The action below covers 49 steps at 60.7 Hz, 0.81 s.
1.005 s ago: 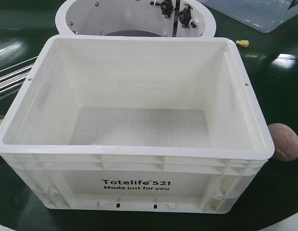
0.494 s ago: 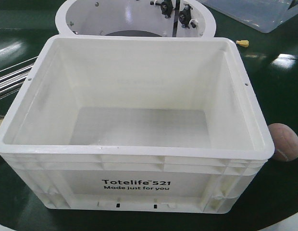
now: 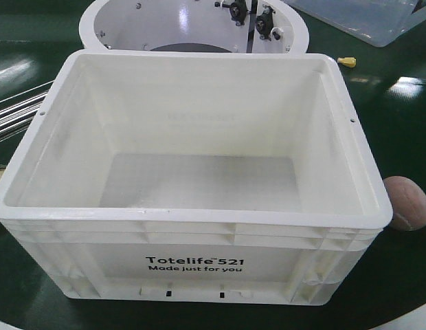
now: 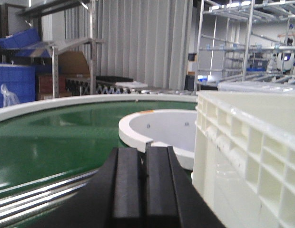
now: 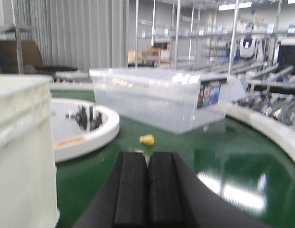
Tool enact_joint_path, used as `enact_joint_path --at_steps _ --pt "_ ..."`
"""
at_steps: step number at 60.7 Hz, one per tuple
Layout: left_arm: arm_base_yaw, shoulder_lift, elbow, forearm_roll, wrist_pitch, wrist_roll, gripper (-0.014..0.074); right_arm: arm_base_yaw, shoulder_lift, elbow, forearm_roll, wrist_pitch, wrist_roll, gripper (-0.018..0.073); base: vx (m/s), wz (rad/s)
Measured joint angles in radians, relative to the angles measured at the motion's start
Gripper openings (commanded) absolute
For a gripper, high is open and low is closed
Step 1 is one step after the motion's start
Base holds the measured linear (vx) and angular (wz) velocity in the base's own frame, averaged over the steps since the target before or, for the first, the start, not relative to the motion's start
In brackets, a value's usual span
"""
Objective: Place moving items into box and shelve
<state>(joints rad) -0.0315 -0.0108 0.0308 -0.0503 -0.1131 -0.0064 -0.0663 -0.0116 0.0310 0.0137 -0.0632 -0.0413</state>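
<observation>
Seemingly at the start: large white ribbed plastic crate [image 3: 199, 237] empty on green table [image 3: 398, 137]; small yellow rounded item [image 3: 346, 62] lying beyond its far right corner. Left pincer [image 4: 146, 156] and right pincer [image 5: 148, 159] both closed, empty. Likely next: reaching, opening right pincer over item.

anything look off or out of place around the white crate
Nothing looks damaged or spilled. The white crate stands upright and empty. Two loose things lie on the green belt outside it: a brownish ball beside its right wall and a small yellow object past its far right corner.
</observation>
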Motion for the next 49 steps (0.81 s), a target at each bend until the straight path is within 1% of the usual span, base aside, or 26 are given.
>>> enact_joint_path --at_steps 4,7,9,13,18,27,32,38,44,49 --pt "0.000 0.000 0.000 0.000 -0.042 0.000 -0.0008 0.000 0.000 0.000 0.001 -0.060 0.017 -0.0009 0.00 0.00" --pt "0.000 0.000 0.000 0.000 -0.096 0.000 -0.0008 0.000 0.000 0.000 0.004 -0.096 0.041 -0.0009 0.00 0.00" --pt "0.000 0.000 0.000 0.000 -0.134 0.000 -0.0008 0.000 0.000 -0.005 0.005 -0.102 0.059 -0.0009 0.00 0.00" --pt "0.000 0.000 -0.037 0.000 -0.161 0.000 -0.0008 0.000 0.000 -0.051 0.007 -0.083 0.081 -0.0008 0.00 0.00" --pt "0.000 0.000 -0.133 0.000 -0.148 0.006 -0.0006 0.000 0.000 -0.170 -0.014 -0.037 0.083 -0.0006 0.00 0.00" --pt "0.000 0.036 -0.407 0.000 -0.036 0.023 -0.0006 0.000 0.062 -0.465 -0.025 0.063 0.083 -0.0005 0.00 0.00" --pt "0.000 0.119 -0.545 0.000 -0.011 0.024 -0.0006 0.000 0.160 -0.619 -0.036 0.079 0.083 -0.0005 0.00 0.00" --pt "0.000 0.245 -0.688 0.003 -0.010 0.035 -0.0006 0.000 0.292 -0.747 -0.067 0.063 0.083 -0.0005 0.00 0.00" --pt "0.000 0.384 -0.771 0.003 -0.011 0.054 -0.0006 0.000 0.458 -0.849 -0.085 0.048 0.083 -0.0005 0.00 0.00" --pt "0.000 0.495 -0.795 0.003 -0.009 0.057 -0.0005 0.000 0.576 -0.887 -0.090 0.046 0.083 -0.0005 0.00 0.00"
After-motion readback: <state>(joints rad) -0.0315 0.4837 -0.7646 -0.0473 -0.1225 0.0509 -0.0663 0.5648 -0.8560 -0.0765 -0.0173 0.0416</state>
